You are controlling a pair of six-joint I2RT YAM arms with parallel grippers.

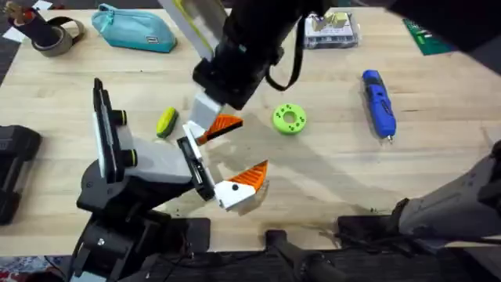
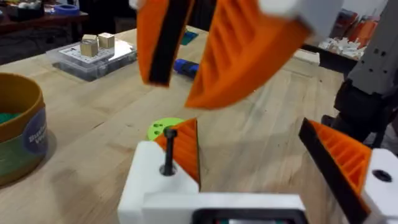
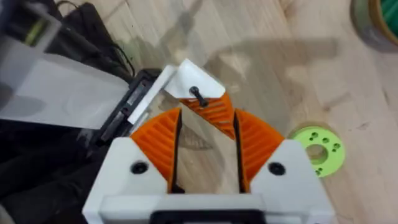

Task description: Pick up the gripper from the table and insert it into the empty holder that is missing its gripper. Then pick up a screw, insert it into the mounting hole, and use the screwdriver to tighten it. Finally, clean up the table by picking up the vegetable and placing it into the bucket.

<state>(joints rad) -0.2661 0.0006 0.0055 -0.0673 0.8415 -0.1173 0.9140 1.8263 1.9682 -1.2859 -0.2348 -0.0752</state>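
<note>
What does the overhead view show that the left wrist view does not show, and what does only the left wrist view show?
Overhead alone: the yellow vegetable and the whole blue screwdriver lying on the table. Left wrist alone: the screw standing in the white block of the mounted gripper, and a round bucket. Both: the green disc, and the right gripper above the mount.

- Right arm (image 1: 235, 55) reaching across from 1 o'clock to table centre, wrist angled down; right gripper (image 3: 205, 140) with orange pads spread apart, nothing between them.
- Left arm (image 1: 117, 168) low at 8 o'clock, forearm level, pointing toward 3 o'clock; left gripper (image 1: 231, 160) with fingers wide apart.
</note>
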